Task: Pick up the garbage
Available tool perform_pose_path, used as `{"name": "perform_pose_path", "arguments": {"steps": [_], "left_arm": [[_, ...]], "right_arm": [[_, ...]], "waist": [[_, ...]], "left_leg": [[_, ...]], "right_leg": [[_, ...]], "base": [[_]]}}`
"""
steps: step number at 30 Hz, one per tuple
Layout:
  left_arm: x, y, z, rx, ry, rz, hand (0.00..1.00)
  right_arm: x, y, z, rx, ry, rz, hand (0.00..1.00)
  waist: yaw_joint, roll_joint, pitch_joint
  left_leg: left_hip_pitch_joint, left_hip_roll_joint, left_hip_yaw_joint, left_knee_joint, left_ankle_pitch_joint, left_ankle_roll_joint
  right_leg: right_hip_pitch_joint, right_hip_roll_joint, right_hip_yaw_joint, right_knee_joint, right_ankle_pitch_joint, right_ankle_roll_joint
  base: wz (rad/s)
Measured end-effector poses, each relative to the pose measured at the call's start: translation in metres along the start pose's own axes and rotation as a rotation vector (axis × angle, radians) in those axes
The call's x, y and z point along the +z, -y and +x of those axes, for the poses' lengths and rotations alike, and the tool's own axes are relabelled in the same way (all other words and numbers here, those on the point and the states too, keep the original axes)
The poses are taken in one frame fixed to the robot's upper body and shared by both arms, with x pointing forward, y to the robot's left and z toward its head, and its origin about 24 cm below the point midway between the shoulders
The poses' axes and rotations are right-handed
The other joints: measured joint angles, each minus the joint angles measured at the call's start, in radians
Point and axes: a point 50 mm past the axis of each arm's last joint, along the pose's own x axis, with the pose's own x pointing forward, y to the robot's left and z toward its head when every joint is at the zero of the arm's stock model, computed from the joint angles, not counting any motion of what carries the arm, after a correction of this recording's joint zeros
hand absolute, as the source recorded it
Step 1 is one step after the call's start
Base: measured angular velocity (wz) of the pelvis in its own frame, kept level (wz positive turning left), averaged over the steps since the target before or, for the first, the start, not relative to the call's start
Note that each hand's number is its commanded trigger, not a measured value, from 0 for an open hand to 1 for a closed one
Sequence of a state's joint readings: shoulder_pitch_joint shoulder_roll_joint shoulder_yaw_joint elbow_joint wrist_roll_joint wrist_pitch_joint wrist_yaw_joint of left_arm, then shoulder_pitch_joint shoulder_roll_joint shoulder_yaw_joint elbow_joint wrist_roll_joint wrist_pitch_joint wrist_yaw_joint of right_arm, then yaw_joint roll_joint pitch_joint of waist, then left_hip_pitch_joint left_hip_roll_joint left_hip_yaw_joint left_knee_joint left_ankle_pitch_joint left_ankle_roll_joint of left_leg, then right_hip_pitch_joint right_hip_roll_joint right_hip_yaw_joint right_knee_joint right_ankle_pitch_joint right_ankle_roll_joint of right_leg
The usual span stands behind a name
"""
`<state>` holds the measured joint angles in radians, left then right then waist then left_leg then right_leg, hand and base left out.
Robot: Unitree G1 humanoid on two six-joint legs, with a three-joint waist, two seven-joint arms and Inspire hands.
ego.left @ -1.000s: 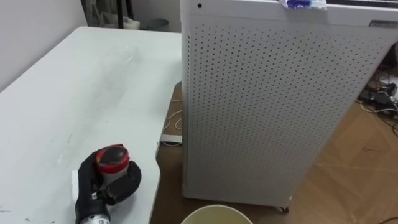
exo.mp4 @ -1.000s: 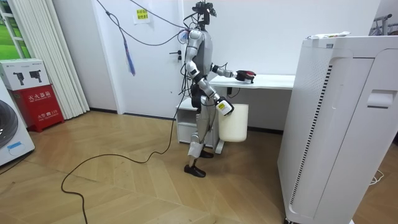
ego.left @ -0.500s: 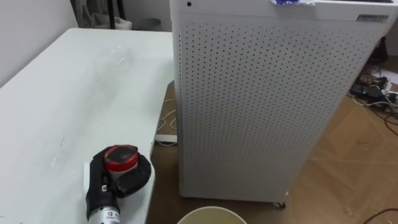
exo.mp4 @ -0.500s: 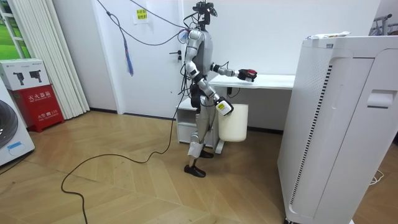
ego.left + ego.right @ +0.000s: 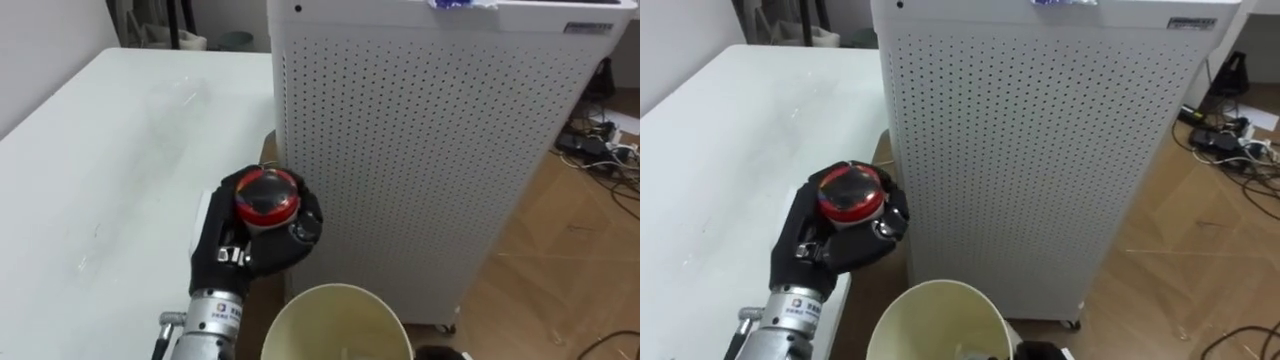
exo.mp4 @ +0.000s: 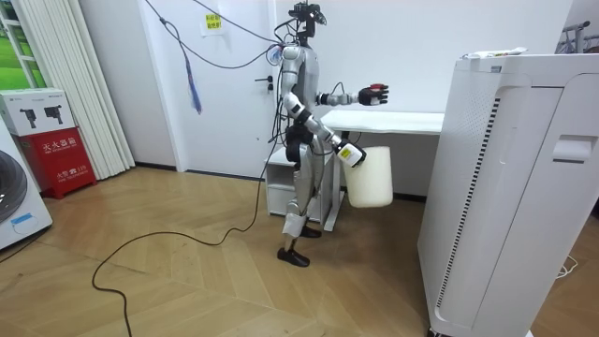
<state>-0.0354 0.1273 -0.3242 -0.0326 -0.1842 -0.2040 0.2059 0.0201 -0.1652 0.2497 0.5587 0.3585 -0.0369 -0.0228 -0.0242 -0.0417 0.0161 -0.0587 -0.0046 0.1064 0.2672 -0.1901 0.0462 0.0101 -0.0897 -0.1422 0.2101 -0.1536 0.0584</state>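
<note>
White table (image 5: 90, 170) beside outstretched left hand (image 5: 250, 248), fingers (image 5: 303, 228) round red-lidded garbage (image 5: 266, 194).

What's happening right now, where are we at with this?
The robot stands at the end of the white table, next to a tall perforated white cabinet. Its left hand is curled round a round red-topped piece of garbage, held in the air past the table's edge. A cream bin hangs at its right hand, mouth up, just below the garbage. Nothing has been dropped in yet.
</note>
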Motion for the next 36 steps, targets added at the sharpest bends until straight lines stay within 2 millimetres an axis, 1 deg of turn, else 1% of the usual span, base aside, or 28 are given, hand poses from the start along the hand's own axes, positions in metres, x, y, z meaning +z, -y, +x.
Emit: {"name": "perform_pose_path", "arguments": {"steps": [5,7,12,13,14,15,16,23,25,30,33,36], "left_arm": [[-0.003,0.012,-0.002,-0.118,-0.018,-0.005,1.0],[-0.007,0.021,-0.005,-0.196,-0.041,-0.013,1.0],[-0.02,0.032,-0.012,-0.31,-0.123,-0.005,1.0],[-0.022,0.033,-0.014,-0.329,-0.143,0.0,0.89],[-0.023,0.033,-0.014,-0.337,-0.152,0.002,0.73],[-0.025,0.034,-0.015,-0.352,-0.164,0.005,0.12],[-0.026,0.035,-0.016,-0.365,-0.172,0.007,0.0],[-0.036,0.04,-0.028,-0.445,-0.225,0.008,0.0],[-0.039,0.041,-0.033,-0.448,-0.243,0.001,0.0],[-0.045,0.043,-0.038,-0.461,-0.273,0.003,0.0],[-0.047,0.044,-0.039,-0.462,-0.28,0.002,0.0],[-0.048,0.043,-0.04,-0.46,-0.286,0.005,0.0]], "right_arm": [[0.008,-0.001,0.004,-0.008,0.023,-0.004,1.0],[0.009,-0.001,0.004,-0.012,0.026,-0.005,1.0],[0.009,-0.001,0.004,-0.01,0.026,-0.007,1.0],[0.009,-0.001,0.004,-0.009,0.026,-0.007,1.0],[0.009,-0.001,0.004,-0.009,0.026,-0.008,1.0],[0.01,-0.001,0.005,-0.008,0.029,-0.008,1.0],[0.012,-0.001,0.006,-0.007,0.033,-0.009,1.0],[0.016,-0.003,0.008,0.016,0.046,-0.012,1.0],[0.018,-0.005,0.009,0.021,0.053,-0.01,1.0],[0.019,-0.007,0.009,0.025,0.054,-0.01,1.0],[0.015,-0.009,0.009,0.024,0.028,-0.022,1.0],[0.019,-0.006,0.01,0.001,0.039,-0.014,1.0]], "waist": [[-0.004,-0.001,0.0],[-0.009,-0.001,0.0001],[-0.014,0.003,0.0026],[-0.019,0.005,0.004],[-0.021,0.006,0.0045],[-0.024,0.008,0.0054],[-0.025,0.009,0.0056],[-0.035,0.011,0.0064],[-0.047,0.011,0.0064],[-0.054,0.011,0.0063],[-0.055,0.011,0.0065],[-0.059,0.009,0.0062]], "left_leg": [[0.002,0.003,0.008,-0.001,0.0,0.0],[0.003,0.002,0.007,-0.001,0.0,0.0],[0.0,0.004,0.008,-0.001,0.0,0.0],[0.0,0.004,0.008,-0.001,0.0,0.0],[-0.001,0.005,0.008,-0.001,0.0,0.0],[-0.002,0.006,0.012,-0.001,0.0,0.0],[-0.003,0.007,0.018,-0.001,0.0,0.0],[-0.01,0.009,0.032,-0.002,0.0,0.0],[-0.021,0.008,0.033,-0.001,0.0,0.0],[-0.016,0.009,0.045,-0.01,0.0,0.0],[-0.018,0.009,0.052,-0.011,0.0,0.0],[-0.017,0.008,0.055,-0.012,0.0,0.0]], "right_leg": [[-0.008,0.001,0.003,0.01,0.0,0.0],[-0.006,0.001,0.005,0.01,0.0,0.0],[-0.01,0.001,0.003,0.011,0.0,0.0],[-0.011,0.001,0.003,0.012,0.0,0.0],[-0.012,0.001,0.003,0.013,0.0,0.0],[-0.016,0.002,0.004,0.015,0.0,0.0],[-0.019,0.002,0.004,0.016,-0.001,-0.001],[-0.043,-0.001,0.005,0.034,-0.001,-0.002],[-0.053,-0.001,0.005,0.037,-0.001,-0.002],[-0.058,-0.001,0.008,0.037,-0.001,-0.002],[-0.063,-0.001,0.014,0.037,-0.001,-0.002],[-0.063,-0.003,0.013,0.037,-0.001,-0.002]], "base": [[-0.04],[0.0],[0.0],[0.0],[0.0],[-0.08],[-0.11],[-0.07],[0.0],[-0.06],[-0.06],[-0.01]]}}
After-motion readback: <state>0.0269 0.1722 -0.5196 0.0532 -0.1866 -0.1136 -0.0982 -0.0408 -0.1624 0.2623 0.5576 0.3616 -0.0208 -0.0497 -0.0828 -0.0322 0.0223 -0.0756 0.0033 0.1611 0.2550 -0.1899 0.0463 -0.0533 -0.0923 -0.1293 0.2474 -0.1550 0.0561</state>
